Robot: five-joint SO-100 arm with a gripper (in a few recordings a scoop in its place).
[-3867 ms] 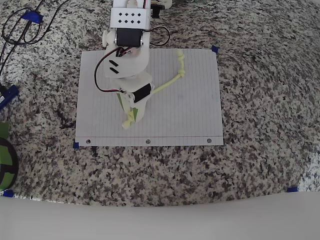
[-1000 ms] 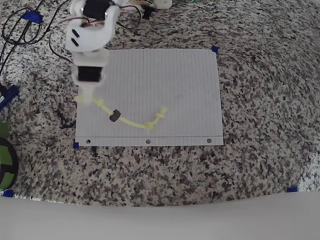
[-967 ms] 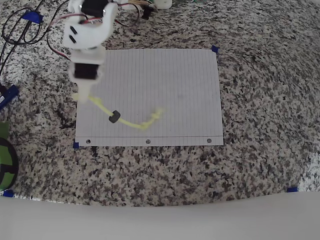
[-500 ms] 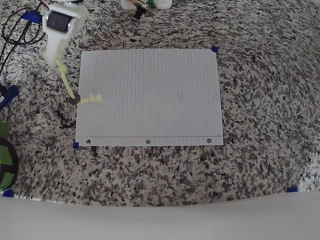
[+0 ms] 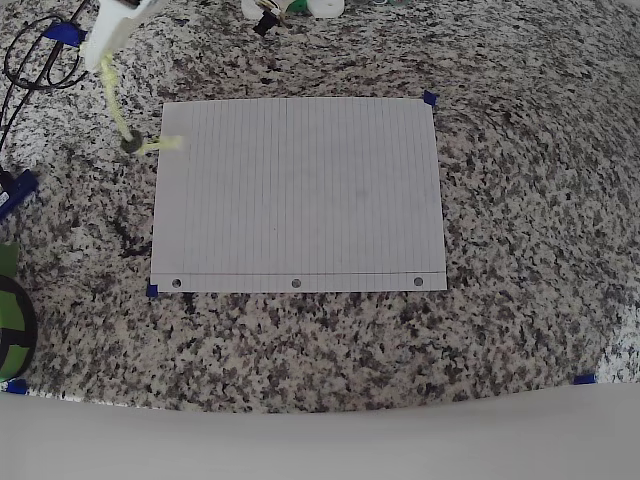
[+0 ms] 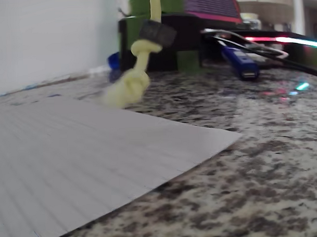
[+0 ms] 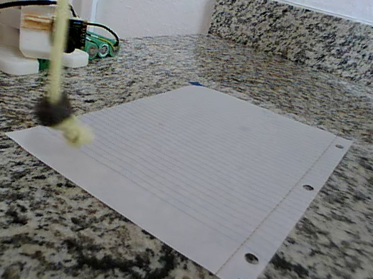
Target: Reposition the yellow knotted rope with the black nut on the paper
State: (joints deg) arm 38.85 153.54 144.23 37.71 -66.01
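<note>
The yellow knotted rope (image 5: pixel 115 105) hangs from my gripper (image 5: pixel 104 60), which is shut on its upper end, above the granite just off the paper's top left corner in the overhead view. The black nut (image 5: pixel 130 144) sits low on the rope, and the lower knot (image 5: pixel 166 145) swings out over the paper's left edge. The paper (image 5: pixel 297 190) lies flat with its punched holes along the near edge. In the fixed view the rope (image 7: pixel 59 37) hangs straight with the nut (image 7: pixel 52 112) and knot (image 7: pixel 76 134) just above the paper (image 7: pixel 206 150). The wrist view has the nut (image 6: pixel 156 31) and knot (image 6: pixel 128 86) dangling over the paper (image 6: pixel 71 152).
Black cables (image 5: pixel 40 62) loop on the counter at the far left. A green and black object (image 5: pixel 10 320) sits at the left edge. Blue tape marks (image 5: pixel 430 98) hold the sheet's corners. The arm's white base (image 7: pixel 38 19) stands behind the sheet. A blue stick (image 6: pixel 240 61) lies on the granite.
The gripper dragged the rope across the paper to its left side, lifted it, and carried it further up and left. The rope now hangs off the sheet's top left corner.
</note>
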